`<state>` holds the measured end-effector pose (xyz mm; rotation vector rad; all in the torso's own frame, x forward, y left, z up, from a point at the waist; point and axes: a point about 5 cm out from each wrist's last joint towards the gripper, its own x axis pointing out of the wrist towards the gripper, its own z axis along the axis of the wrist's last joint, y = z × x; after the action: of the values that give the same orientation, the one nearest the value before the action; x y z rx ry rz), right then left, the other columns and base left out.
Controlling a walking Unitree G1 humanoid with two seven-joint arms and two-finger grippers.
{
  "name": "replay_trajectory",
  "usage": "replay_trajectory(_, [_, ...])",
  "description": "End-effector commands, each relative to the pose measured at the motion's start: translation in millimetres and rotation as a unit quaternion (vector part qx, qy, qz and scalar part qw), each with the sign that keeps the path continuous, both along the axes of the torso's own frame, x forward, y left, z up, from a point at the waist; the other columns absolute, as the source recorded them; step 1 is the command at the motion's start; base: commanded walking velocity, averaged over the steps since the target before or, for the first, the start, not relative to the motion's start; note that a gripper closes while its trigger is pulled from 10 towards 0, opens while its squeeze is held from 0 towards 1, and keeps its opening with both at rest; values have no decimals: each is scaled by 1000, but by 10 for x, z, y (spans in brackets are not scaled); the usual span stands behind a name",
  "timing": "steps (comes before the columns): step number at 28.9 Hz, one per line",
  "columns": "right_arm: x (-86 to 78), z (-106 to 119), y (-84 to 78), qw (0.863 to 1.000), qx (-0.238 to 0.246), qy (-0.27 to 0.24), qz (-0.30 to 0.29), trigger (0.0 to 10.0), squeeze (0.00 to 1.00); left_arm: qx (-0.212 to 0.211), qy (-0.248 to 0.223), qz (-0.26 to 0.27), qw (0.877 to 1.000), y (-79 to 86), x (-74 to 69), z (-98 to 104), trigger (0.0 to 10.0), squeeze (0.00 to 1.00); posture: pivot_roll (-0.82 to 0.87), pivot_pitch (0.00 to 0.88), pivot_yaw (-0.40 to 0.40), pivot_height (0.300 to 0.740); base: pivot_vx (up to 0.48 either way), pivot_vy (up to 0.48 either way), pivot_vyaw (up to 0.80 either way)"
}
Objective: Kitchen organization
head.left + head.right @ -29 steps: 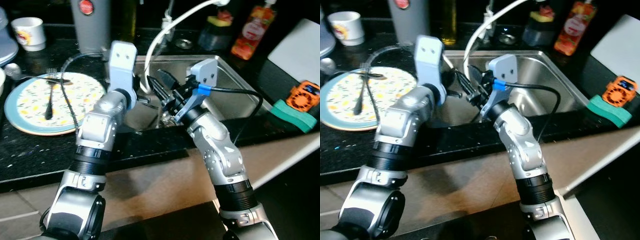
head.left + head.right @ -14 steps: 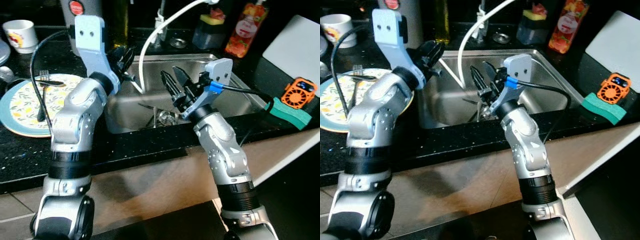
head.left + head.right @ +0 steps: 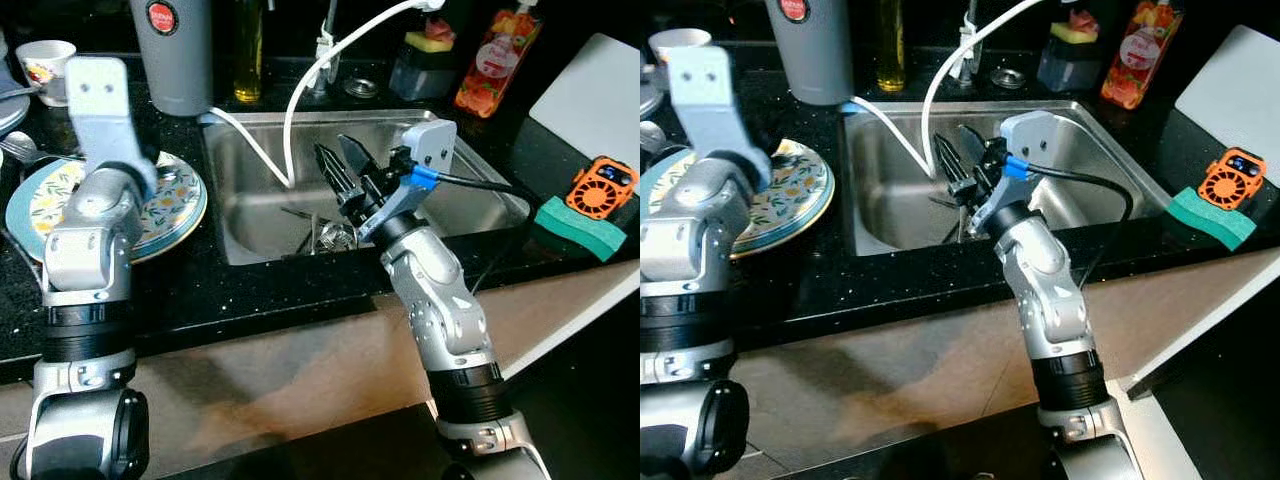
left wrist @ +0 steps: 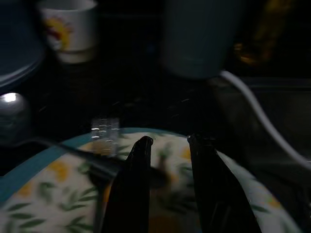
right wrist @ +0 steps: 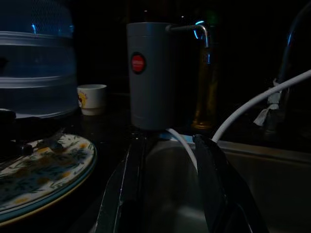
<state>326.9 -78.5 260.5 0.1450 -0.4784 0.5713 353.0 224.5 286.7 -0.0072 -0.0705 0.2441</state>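
Observation:
A floral plate with a blue rim (image 3: 175, 200) lies on the black counter left of the steel sink (image 3: 250, 205). My left gripper (image 4: 167, 141) hovers open just above this plate (image 4: 243, 194); a dark utensil (image 4: 95, 165) rests on the plate beside its fingers. From the head camera, the left wrist bracket (image 3: 100, 100) hides those fingers. My right gripper (image 3: 338, 165) hangs open over the sink, nothing between its fingers (image 5: 135, 160). Below it, some cutlery (image 3: 322, 236) lies on the sink floor.
A white hose (image 3: 300, 90) loops from the tap into the sink. A grey jug (image 3: 176, 50), oil bottle (image 3: 248, 50) and cup (image 3: 45, 60) stand at the back left, and a spoon (image 3: 15, 148) lies by the plate. Right of the sink: red bottle (image 3: 490, 60), green sponge (image 3: 585, 225), orange fan (image 3: 604, 190).
My left arm has swung left from the sink's edge to above the plate. The right gripper stays over the sink, still open. The camera view shifted slightly.

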Motion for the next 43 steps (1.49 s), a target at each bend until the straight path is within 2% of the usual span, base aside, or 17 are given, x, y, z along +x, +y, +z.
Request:
replay_trajectory(1, [18, -62, -39, 1000, -1, 9, -8, 10000, 0, -17, 4, 23, 1000, 80, -9, 59, 10000, 0, 138, 51, -66, 740, 0, 0, 0])
replay_trajectory(4, [19, -65, -48, 1000, -1, 9, -11, 10000, 0, -94, -10, 18, 995, 132, -36, 64, 10000, 0, 138, 51, -66, 740, 0, 0, 0])
replay_trajectory(8, [21, -65, -50, 1000, -1, 9, -11, 10000, 0, -155, -32, -2, 987, 93, -82, 95, 10000, 0, 142, 51, -71, 740, 0, 0, 0])
replay_trajectory(11, [26, -65, -42, 1000, -1, 9, -8, 10000, 0, -174, -36, -27, 984, -5, -109, 125, 10000, 0, 147, 53, -75, 740, 0, 0, 0])
replay_trajectory(15, [29, -63, -31, 1000, -3, 9, -5, 10000, 0, -132, -25, -28, 991, -48, -133, 128, 10000, 0, 149, 53, -79, 740, 0, 0, 0])
replay_trajectory(16, [31, -61, -28, 1000, -3, 8, -4, 10000, 0, -39, -22, -18, 999, -39, -155, 176, 10000, 0, 149, 53, -79, 740, 0, 0, 0])
replay_trajectory(17, [35, -58, -24, 1000, -3, 8, -3, 10000, 0, 138, -5, -19, 990, -21, -194, 227, 10000, 0, 149, 53, -79, 740, 0, 0, 0])
replay_trajectory(18, [38, -57, -19, 1000, -3, 8, -3, 10000, 0, 228, 20, -27, 973, 30, -217, 219, 10000, 0, 160, 51, -80, 740, 0, 0, 0])
replay_trajectory(19, [38, -57, -19, 1000, -3, 8, -3, 10000, 0, 228, 20, -27, 973, 30, -217, 219, 10000, 0, 160, 51, -80, 740, 0, 0, 0])
replay_trajectory(20, [41, -57, -15, 1000, -2, 8, -2, 10000, 0, 276, 38, -30, 960, 83, -234, 211, 10000, 0, 160, 51, -80, 740, 0, 0, 0])
replay_trajectory(22, [44, -58, -10, 1000, 0, 9, -2, 10000, 0, 329, 79, -63, 939, 139, -250, 118, 10000, 0, 165, 51, -79, 740, 0, 0, 0])
replay_trajectory(26, [48, -60, 2, 1000, 1, 9, -2, 10000, 0, 352, 137, -109, 919, 145, -250, -84, 10000, 0, 164, 49, -76, 740, 0, 0, 0])
replay_trajectory(31, [51, -50, -4, 1000, 2, 8, -3, 10000, 0, 349, 148, -145, 914, 9, -188, -160, 10000, 0, 159, 47, -78, 740, 0, 0, 0])
replay_trajectory(34, [55, -45, -14, 1000, 2, 7, -4, 10000, 0, 401, 156, -146, 891, 1, -111, -171, 10000, 0, 155, 45, -78, 740, 0, 0, 0])
replay_trajectory(35, [55, -45, -14, 1000, 2, 7, -4, 10000, 0, 401, 156, -146, 891, 1, -111, -171, 10000, 0, 155, 45, -78, 740, 0, 0, 0])
replay_trajectory(40, [45, -31, 0, 1000, 2, 4, 1, 10000, 0, 451, 180, -131, 864, 63, 54, -249, 10000, 0, 146, 51, -71, 740, 0, 0, 0])
replay_trajectory(43, [-6, -36, 78, 999, -13, 3, 41, 10000, 0, 471, 190, -113, 854, 95, 142, -290, 10000, 0, 142, 60, -72, 740, 0, 0, 0])
